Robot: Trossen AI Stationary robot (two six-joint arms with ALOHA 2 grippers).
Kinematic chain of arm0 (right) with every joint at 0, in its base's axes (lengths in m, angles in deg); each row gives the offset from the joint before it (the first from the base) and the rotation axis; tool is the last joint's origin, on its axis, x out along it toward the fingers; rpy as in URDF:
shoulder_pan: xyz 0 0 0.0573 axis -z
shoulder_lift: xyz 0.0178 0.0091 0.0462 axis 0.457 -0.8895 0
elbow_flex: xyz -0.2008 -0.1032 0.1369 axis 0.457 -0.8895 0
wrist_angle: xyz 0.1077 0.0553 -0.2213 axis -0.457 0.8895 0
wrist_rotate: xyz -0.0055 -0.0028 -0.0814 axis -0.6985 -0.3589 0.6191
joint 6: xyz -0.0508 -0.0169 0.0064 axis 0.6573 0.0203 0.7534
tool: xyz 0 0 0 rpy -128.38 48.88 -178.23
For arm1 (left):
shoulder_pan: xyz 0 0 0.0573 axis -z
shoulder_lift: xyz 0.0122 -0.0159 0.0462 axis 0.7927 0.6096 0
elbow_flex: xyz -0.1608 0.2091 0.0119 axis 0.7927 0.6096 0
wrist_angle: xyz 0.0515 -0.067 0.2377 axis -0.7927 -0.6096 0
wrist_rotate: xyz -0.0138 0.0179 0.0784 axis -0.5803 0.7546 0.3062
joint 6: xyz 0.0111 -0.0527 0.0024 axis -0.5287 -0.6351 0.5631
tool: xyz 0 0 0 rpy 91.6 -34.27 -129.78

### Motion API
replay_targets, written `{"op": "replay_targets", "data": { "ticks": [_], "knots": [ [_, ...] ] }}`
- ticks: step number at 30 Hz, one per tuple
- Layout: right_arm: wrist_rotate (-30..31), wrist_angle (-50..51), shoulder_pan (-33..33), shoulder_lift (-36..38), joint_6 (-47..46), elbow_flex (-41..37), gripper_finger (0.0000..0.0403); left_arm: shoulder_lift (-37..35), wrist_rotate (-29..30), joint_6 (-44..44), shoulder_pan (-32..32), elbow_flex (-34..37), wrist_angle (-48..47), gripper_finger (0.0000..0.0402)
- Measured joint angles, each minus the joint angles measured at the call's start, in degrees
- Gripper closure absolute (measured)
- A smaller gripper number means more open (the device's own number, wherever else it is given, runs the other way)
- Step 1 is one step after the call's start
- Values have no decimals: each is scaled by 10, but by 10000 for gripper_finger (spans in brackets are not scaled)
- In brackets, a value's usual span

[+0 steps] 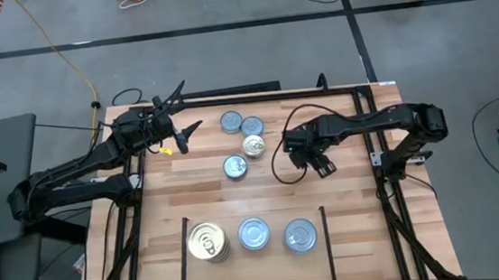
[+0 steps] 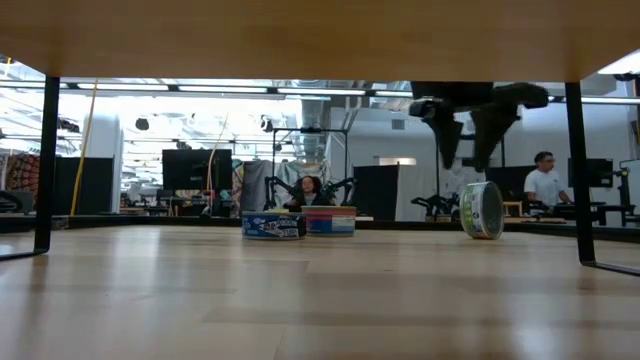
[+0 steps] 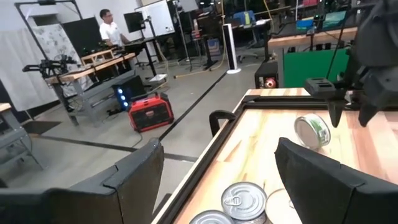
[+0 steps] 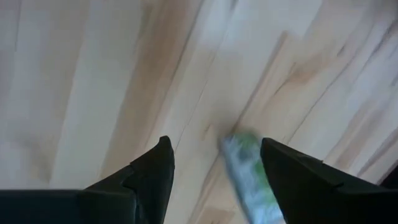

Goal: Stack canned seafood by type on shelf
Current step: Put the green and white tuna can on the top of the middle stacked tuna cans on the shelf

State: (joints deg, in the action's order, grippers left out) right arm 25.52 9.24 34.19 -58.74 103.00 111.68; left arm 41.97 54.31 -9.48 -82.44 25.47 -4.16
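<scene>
Right gripper (image 1: pixel 317 161), jaws open, is held right of centre frame above a green-sided round tin on edge (image 2: pixel 481 210). Pick step judged underway; descent and closing needed. Left gripper (image 1: pixel 178 119) parked open, upper left.

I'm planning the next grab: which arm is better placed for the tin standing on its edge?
The right. Its hand hangs open just above the tilted tin, while the left hand sits at the table's far left edge.
</scene>
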Motion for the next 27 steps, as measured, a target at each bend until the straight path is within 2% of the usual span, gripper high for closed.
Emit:
{"op": "replay_targets", "data": {
  "ticks": [4,10,13,19,27],
  "knots": [
    [0,36,3,0,2,0,132,0,0,1,0,0,0,107],
    [41,-6,1,0,52,2,115,0,1,5,0,0,-1,107],
    [41,-28,8,0,38,2,89,0,1,5,0,0,-3,107],
    [38,-27,28,0,20,2,11,0,1,5,0,0,-3,107],
    [16,-11,43,-31,72,3,39,0,1,5,0,0,-6,107]
  ]
}}
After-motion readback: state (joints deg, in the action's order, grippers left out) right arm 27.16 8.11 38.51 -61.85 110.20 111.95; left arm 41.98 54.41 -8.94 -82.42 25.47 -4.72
